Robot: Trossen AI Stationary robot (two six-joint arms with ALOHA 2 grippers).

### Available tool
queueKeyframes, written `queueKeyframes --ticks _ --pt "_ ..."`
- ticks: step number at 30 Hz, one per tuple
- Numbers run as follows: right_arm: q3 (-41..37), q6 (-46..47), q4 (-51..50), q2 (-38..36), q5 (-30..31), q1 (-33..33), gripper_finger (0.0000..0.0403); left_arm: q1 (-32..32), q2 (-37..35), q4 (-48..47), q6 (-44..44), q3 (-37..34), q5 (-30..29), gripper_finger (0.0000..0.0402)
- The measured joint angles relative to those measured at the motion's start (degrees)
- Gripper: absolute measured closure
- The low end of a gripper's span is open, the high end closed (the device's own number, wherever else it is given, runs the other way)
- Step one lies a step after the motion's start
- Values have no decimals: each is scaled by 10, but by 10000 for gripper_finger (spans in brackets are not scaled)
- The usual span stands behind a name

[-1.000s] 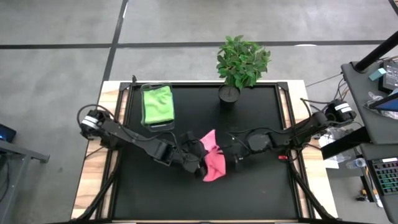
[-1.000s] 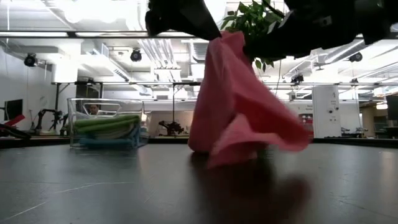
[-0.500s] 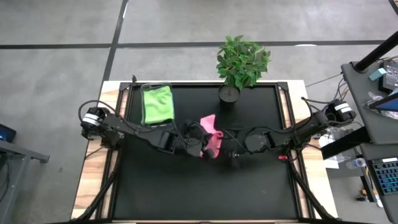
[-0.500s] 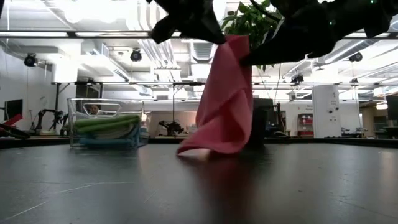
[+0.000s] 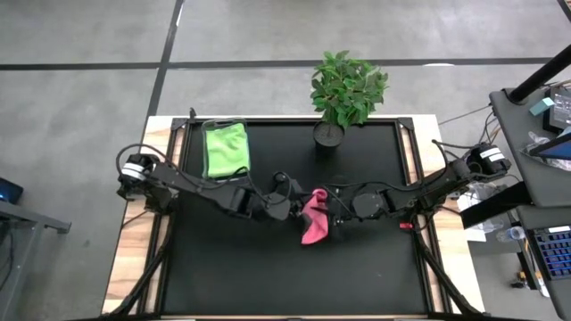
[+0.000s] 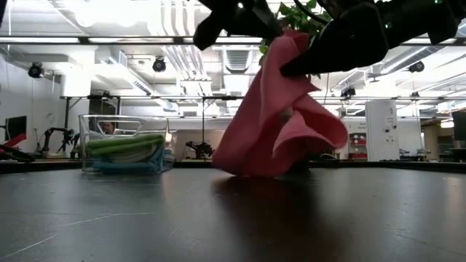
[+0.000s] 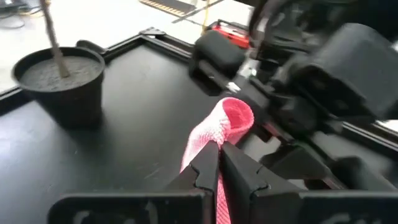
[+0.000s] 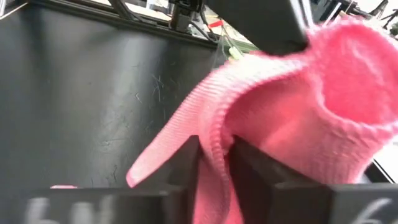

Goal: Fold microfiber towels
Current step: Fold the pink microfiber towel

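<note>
Both end effectors (image 6: pixel 287 40) apparently pinch the pink towel (image 6: pixel 280 120) above the table (image 5: pixel 268 276).

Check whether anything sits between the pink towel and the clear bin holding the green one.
Nothing visible does. The pink towel hangs pinched by both end effectors mid-table; only bare black mat lies toward the clear bin.

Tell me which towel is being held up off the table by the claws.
The pink towel, pinched between both claws at the table's middle; the lime green towel lies in the clear bin.
</note>
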Motion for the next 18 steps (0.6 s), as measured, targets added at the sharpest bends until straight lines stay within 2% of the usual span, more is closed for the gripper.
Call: queueKeyframes --ticks 5,11,18 --pt "0 2 0 0 0 0 386 10 0 1 -2 -3 -5 387" --pt "0 27 0 -2 0 0 393 15 0 1 42 -7 -6 317" --pt "1 103 -26 -21 0 -18 394 15 -8 -2 175 -7 -6 224"
